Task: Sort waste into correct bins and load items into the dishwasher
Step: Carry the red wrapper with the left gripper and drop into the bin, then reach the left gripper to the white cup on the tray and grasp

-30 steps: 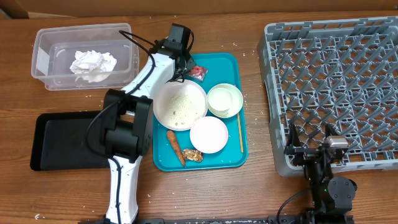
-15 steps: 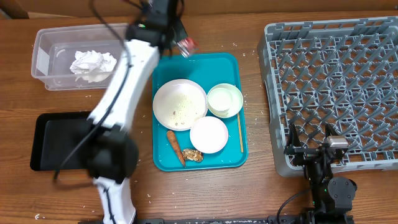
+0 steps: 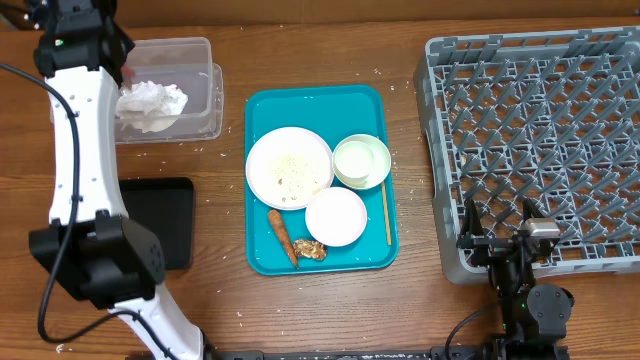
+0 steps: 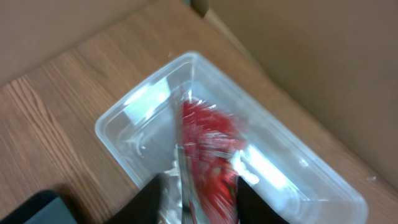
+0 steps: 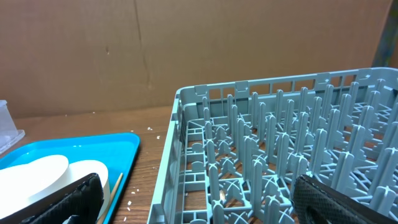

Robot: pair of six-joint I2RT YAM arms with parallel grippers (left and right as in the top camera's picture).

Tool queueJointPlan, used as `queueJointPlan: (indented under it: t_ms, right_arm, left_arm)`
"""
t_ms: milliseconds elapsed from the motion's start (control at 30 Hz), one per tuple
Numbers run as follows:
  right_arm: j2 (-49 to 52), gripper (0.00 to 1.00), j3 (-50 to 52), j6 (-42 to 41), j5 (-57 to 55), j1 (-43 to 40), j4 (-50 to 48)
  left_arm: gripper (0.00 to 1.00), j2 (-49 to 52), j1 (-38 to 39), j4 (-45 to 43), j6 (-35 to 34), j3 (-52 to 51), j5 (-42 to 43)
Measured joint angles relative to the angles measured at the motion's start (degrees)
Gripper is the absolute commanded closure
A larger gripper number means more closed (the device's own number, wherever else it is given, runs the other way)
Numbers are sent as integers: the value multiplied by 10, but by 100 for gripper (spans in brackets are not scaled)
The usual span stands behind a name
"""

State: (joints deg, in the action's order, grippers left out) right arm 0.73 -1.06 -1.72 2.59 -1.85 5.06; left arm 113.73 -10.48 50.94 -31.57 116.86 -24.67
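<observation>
**Wooden table, wrapper over the tub**

On the brown table (image 3: 330,310), nearest, the right gripper (image 5: 196,186) stands wide with nothing in it at the edge of the one grey dish rack (image 3: 530,140). One black tray (image 3: 160,215) lies to the left. One teal tray (image 3: 300,100) carries one sausage stick (image 3: 282,236), one brown lump (image 3: 310,248), one wooden stick (image 3: 386,212), one white bowl (image 3: 336,216), one green-white bowl (image 3: 361,160) and one rice-flecked white plate (image 3: 289,167). Farthest, the left gripper (image 4: 199,193) has its fingers either side of the one red-and-silver wrapper (image 4: 208,146), above the one clear tub (image 4: 143,102), which holds one crumpled napkin (image 3: 150,103). The view is blurred, so I cannot tell whether it grips.
</observation>
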Motion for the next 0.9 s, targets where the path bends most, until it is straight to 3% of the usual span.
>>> queueJointPlan:
  t_ms: [267, 600, 767, 900]
  right_arm:
    - [0, 0, 0, 0, 0, 0, 0]
    - [0, 0, 0, 0, 0, 0, 0]
    - [0, 0, 0, 0, 0, 0, 0]
    - [0, 0, 0, 0, 0, 0, 0]
  left_arm:
    - [0, 42, -35, 19, 39, -3, 168]
    - [0, 42, 44, 140, 174, -4, 440]
    - [0, 42, 131, 204, 226, -4, 463]
    - [0, 42, 198, 234, 227, -4, 429]
